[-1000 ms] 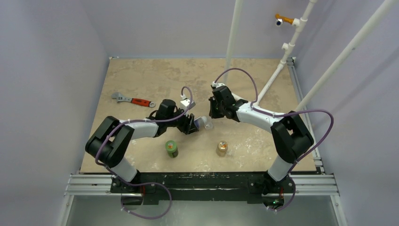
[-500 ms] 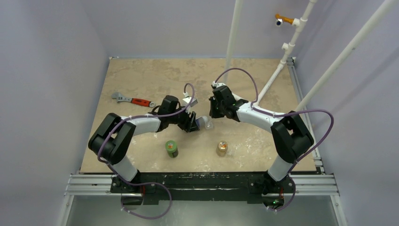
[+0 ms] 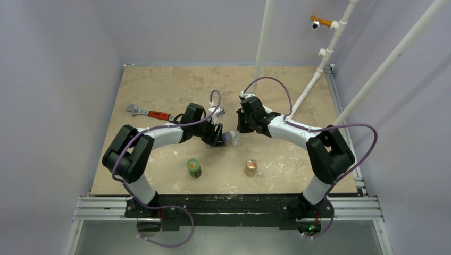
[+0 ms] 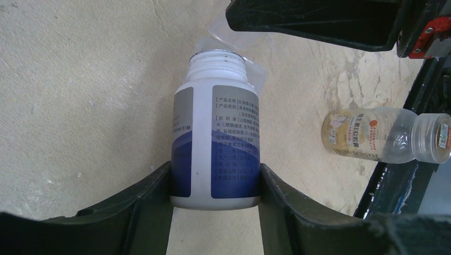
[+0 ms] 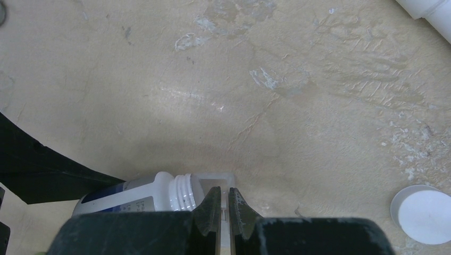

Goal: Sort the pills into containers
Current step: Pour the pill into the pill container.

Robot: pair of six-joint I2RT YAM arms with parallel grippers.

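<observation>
My left gripper (image 4: 215, 180) is shut on a white, blue-labelled pill bottle (image 4: 215, 143) that has no cap. The bottle is tipped, its threaded mouth (image 5: 183, 192) resting over the clear plastic container (image 5: 218, 180). My right gripper (image 5: 225, 204) is shut on that container's thin wall. In the top view the left gripper (image 3: 219, 137) and right gripper (image 3: 242, 129) meet at the container (image 3: 235, 141) in mid-table. No pills are visible in any view.
A green bottle (image 3: 194, 168) and a tan bottle (image 3: 250, 167) stand near the front edge. The tan bottle (image 4: 372, 135) also shows right of the held bottle. A loose white cap (image 5: 423, 212) lies to the right. A red-handled wrench (image 3: 150, 112) lies at the left.
The left arm has turned the bottle a little, almost in place. The right arm has stayed still.
</observation>
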